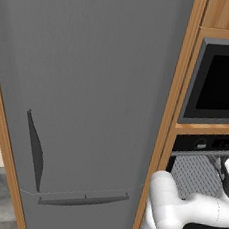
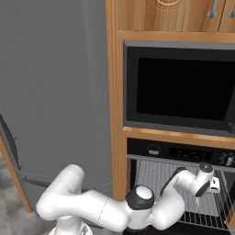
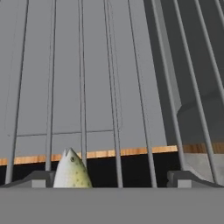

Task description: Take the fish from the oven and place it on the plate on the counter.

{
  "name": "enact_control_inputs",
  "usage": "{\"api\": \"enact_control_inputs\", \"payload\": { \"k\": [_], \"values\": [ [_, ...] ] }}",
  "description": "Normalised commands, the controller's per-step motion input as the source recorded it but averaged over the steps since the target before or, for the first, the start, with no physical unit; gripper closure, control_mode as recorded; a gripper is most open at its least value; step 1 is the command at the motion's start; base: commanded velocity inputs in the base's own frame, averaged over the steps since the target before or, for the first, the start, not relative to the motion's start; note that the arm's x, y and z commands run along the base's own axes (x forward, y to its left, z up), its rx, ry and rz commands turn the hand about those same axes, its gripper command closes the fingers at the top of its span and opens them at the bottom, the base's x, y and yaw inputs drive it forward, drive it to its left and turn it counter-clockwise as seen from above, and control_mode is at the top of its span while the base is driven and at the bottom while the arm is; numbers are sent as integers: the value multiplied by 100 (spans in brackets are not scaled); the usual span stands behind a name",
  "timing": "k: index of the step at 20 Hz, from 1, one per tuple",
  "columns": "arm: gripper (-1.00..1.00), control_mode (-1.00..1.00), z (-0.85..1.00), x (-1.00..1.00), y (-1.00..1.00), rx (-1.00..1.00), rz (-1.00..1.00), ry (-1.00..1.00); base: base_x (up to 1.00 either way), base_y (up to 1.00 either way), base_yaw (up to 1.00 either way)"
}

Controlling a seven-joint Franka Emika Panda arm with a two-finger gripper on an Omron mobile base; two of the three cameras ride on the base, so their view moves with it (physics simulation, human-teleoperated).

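Nearest you, the pincer (image 3: 113,179) has its two dark tips spread wide apart, holding nothing. Between them, nearer the left tip, the fish (image 3: 72,170) lies on the wire rack (image 3: 113,87), its speckled pale body partly cut off by the frame. Farther out, you see the arm (image 2: 137,202) reaching into the oven (image 2: 183,183), which sits below the microwave (image 2: 181,87), with the grey fridge (image 1: 88,93) at its left.
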Motion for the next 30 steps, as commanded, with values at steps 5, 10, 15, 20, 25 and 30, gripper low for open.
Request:
{"api": "enact_control_inputs", "payload": {
  "k": [5,10,15,20,25,30],
  "values": [
    [-100,-100,-35,-14,0,0,0,-6,0,0,0],
    [-100,-100,-34,-10,1,0,0,-11,0,0,0],
    [-100,-100,-33,-23,4,1,0,-13,0,0,0],
    [-100,-100,-10,-25,11,1,0,-5,0,0,0],
    [-100,-100,-12,-13,17,0,0,1,0,0,0],
    [-100,-100,-19,-27,20,0,0,5,0,0,0]
  ]
}}
